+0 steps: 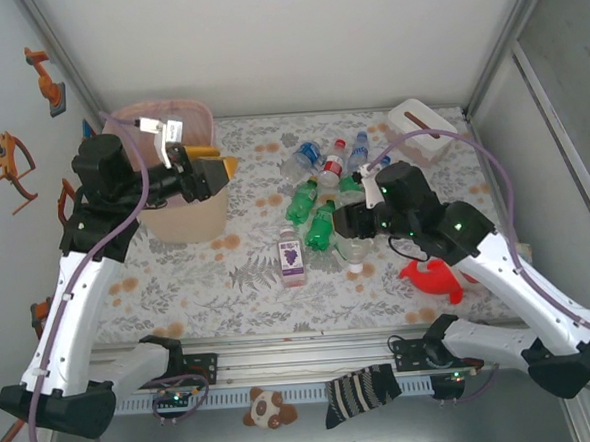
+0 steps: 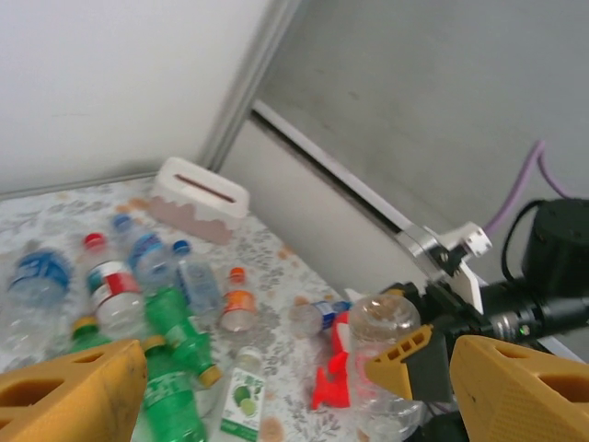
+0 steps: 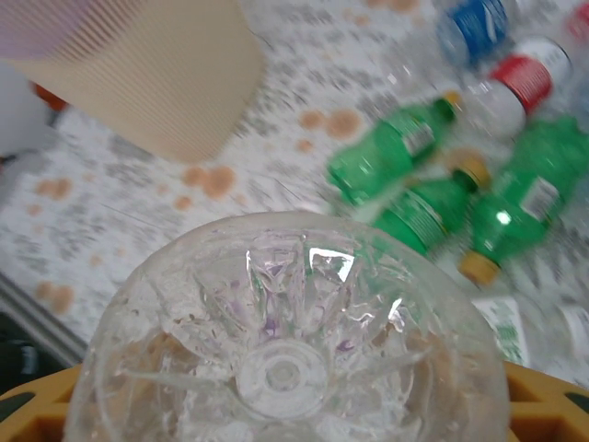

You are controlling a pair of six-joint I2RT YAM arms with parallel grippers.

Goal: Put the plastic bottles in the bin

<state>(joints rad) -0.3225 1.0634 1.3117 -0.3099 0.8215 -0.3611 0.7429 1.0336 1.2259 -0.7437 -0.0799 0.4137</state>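
We judge the step in hand to be handing the clear bottle [image 3: 285, 313] to the left gripper for the bin [image 1: 200, 109], which stands at the bench's [image 1: 258, 278] far left; to do it well, we should lift clear of the heap of bottles [image 1: 318, 194], cross leftward, and release only once the left gripper beside the pink-lined rim has closed on the bottle; the right gripper [image 3: 294, 419] has its jaws clamped on the bottle, base toward its camera; the left jaws gape wide, holding nothing.
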